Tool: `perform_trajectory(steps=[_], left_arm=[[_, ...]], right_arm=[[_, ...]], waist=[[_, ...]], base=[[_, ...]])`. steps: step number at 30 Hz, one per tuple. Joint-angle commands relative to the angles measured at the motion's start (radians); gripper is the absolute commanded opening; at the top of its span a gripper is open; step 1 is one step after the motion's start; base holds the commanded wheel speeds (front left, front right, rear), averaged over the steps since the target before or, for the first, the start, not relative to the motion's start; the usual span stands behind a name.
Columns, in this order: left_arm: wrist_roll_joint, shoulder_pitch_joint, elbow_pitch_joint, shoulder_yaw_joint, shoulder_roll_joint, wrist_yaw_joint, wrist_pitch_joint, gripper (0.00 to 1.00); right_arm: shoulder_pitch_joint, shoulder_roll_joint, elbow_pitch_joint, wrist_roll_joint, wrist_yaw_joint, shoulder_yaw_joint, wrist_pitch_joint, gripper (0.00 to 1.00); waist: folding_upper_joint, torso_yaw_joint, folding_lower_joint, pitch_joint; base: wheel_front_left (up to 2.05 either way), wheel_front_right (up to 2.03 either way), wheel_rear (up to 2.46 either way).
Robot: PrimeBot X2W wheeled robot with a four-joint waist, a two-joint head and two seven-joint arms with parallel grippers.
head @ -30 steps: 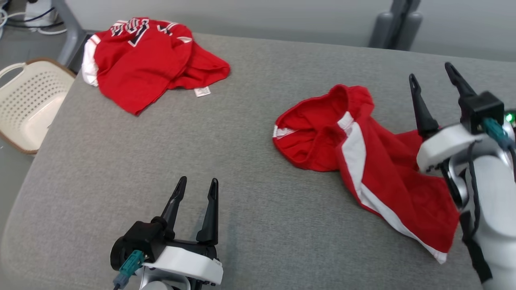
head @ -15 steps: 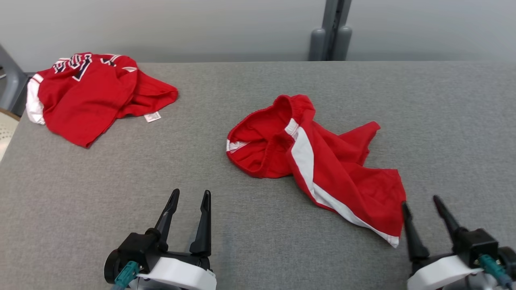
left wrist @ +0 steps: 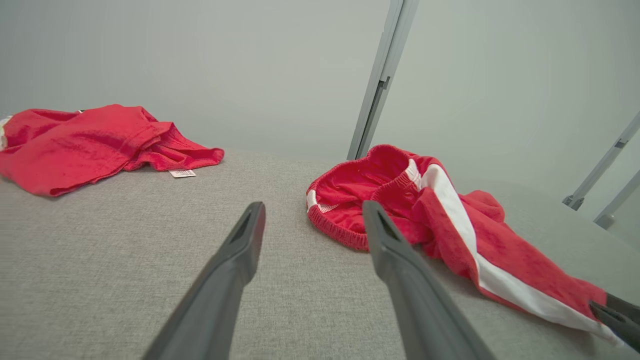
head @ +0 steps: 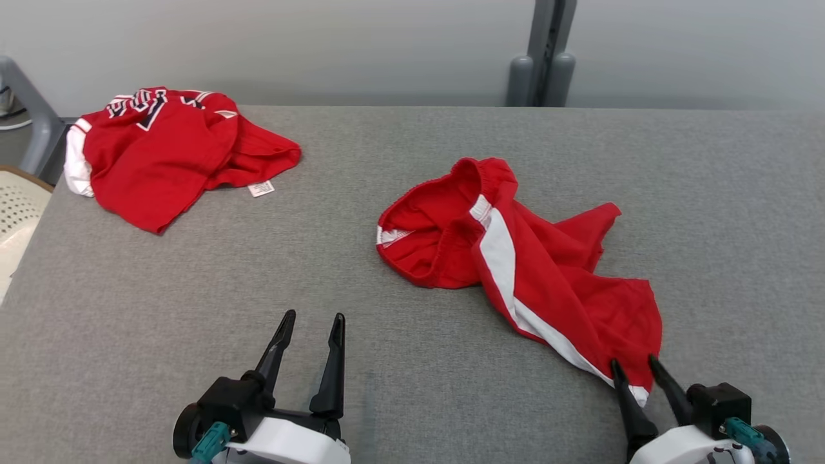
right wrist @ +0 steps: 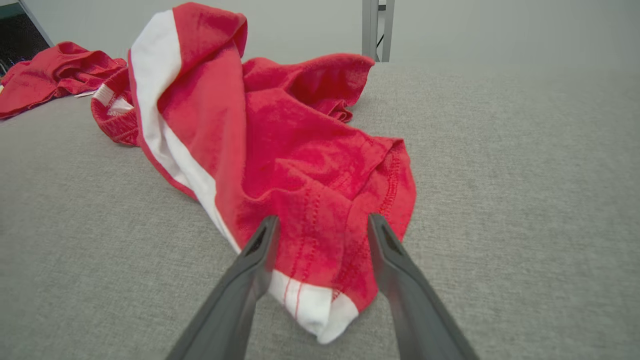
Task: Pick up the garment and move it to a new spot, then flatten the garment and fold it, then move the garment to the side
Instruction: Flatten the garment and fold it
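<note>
Nearest on the left, the left gripper (head: 314, 316) hangs just over the bare grey table (head: 399, 386). Its two dark fingers are spread apart with nothing between them, and it touches no cloth.

Nearest on the right, the right gripper (head: 633, 361) sits low at the near end of the red shorts (head: 561, 290). Its fingers (right wrist: 260, 250) are spread, one on each side of the hem corner (right wrist: 320, 305), where the red cloth ends in a white patch. In the right wrist view the cloth lies in the gap between them, and the jaws stand apart, not pinched on it.

The shorts lie crumpled on the table, right of the middle. They run from that near right corner up and to the left. A white stripe (head: 499, 248) runs along the leg toward the waist. One flap of red cloth sticks out to the right, further back. The waistband (head: 477, 169) is the far end of the shorts. It gapes open toward the left, so the inside shows, with a small white tag (head: 390, 235) at its left rim.

Well apart from the shorts, at the far left corner of the table, lies a second garment, a bunched red jersey (head: 161, 154) with dark and white lettering along its far edge. A small white label (head: 261, 189) pokes out at its near right edge.

Off the table's left edge is part of a cream basket (head: 13, 212). Beyond the far edge stands a grey post (head: 544, 64) against a pale wall.
</note>
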Motion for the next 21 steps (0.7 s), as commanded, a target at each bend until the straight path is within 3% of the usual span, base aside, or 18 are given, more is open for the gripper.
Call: perform_trajectory(steps=[1,3,5,15,21], left_arm=[[0.003,0.004,-0.001,0.005,0.004,0.004,-0.001,1.00],[0.004,0.005,0.000,0.006,0.004,0.003,-0.001,1.00],[0.006,0.010,-0.001,0.010,0.004,0.003,-0.001,1.00],[0.003,0.014,-0.012,0.009,0.004,0.006,-0.001,1.00],[0.000,-0.005,-0.013,0.003,0.004,0.007,-0.001,1.00]], right_arm=[[-0.013,-0.001,0.008,0.016,0.000,0.003,0.004,0.50],[-0.023,-0.001,0.026,0.033,0.000,0.006,0.000,0.30],[-0.034,-0.001,0.031,0.046,0.000,0.008,-0.006,0.00],[-0.106,-0.068,0.007,0.038,0.000,-0.115,-0.017,0.00],[-0.200,-0.134,0.082,-0.020,0.000,-0.178,0.017,0.00]], waist=[[-0.0001,0.012,0.0000,-0.002],[-0.0001,0.023,0.0000,-0.004],[-0.0001,0.029,0.0000,-0.006],[-0.0001,0.038,0.0000,0.000],[-0.0001,0.039,0.0000,0.021]], base=[[0.00,0.00,0.00],[0.00,0.00,0.00],[0.00,0.00,0.00],[0.00,0.00,0.00],[0.00,0.00,0.00]])
